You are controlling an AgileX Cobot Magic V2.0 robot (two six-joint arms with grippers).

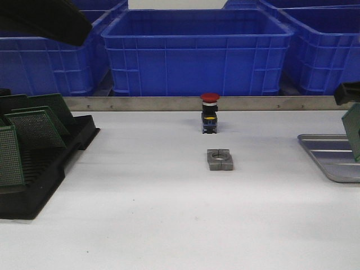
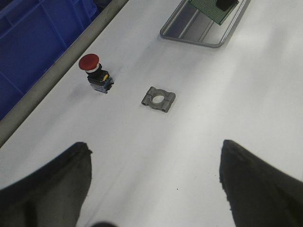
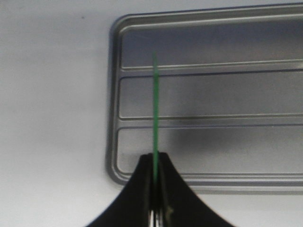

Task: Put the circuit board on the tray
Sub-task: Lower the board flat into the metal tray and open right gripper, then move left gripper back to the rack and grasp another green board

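Observation:
In the right wrist view my right gripper [image 3: 155, 158] is shut on the green circuit board [image 3: 155, 104]. The board shows edge-on and stands upright over the near left part of the silver ribbed tray [image 3: 213, 97]. The front view has the tray [image 1: 326, 158] at the table's right edge. There the board [image 1: 354, 132] hangs over it, tilted, under the right gripper [image 1: 349, 95]. From the left wrist view the tray [image 2: 194, 26] and board [image 2: 208, 8] lie far off. My left gripper [image 2: 154, 156] is open above bare table, holding nothing.
A black slotted rack [image 1: 39, 169] holding several green boards stands at the left. A red push button [image 1: 210, 112] and a grey metal clamp block [image 1: 220, 159] sit mid-table. Big blue bins [image 1: 197, 50] line the back behind a metal strip [image 1: 140, 103].

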